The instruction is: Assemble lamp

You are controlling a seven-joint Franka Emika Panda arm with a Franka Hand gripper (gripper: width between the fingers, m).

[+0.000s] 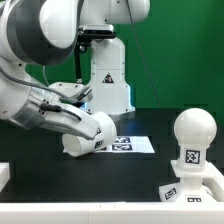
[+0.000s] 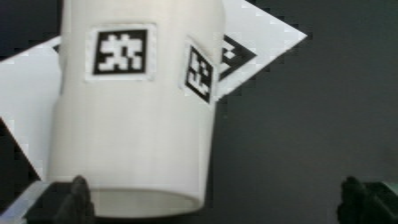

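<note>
a robotics lab — green backdrop (image 1: 170, 40), black table (image 1: 100, 180), tagged marker board (image 1: 138, 145).

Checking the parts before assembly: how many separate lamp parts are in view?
2. The shade lies on its side on the marker board, under the wrist. The bulb stands on the base at the exterior view's right. Others may be hidden.

Both views small, low-res, soft. Exterior view: bright even light from above; white arm (image 1: 45, 60) close to camera, glossy, highlights blown on its upper curves, edges blurred. Bulb (image 1: 192, 128) evenly lit, faint shading underneath. Worktop (image 1: 30, 150) near black, shadow detail lost; green backdrop flat. Wrist view: shade (image 2: 139, 110) bright, mild shading toward its edges, tags slightly smeared. Fingers (image 2: 68, 198) dark and out of focus at frame edge. Marker board (image 2: 267, 45) washed out.
</note>
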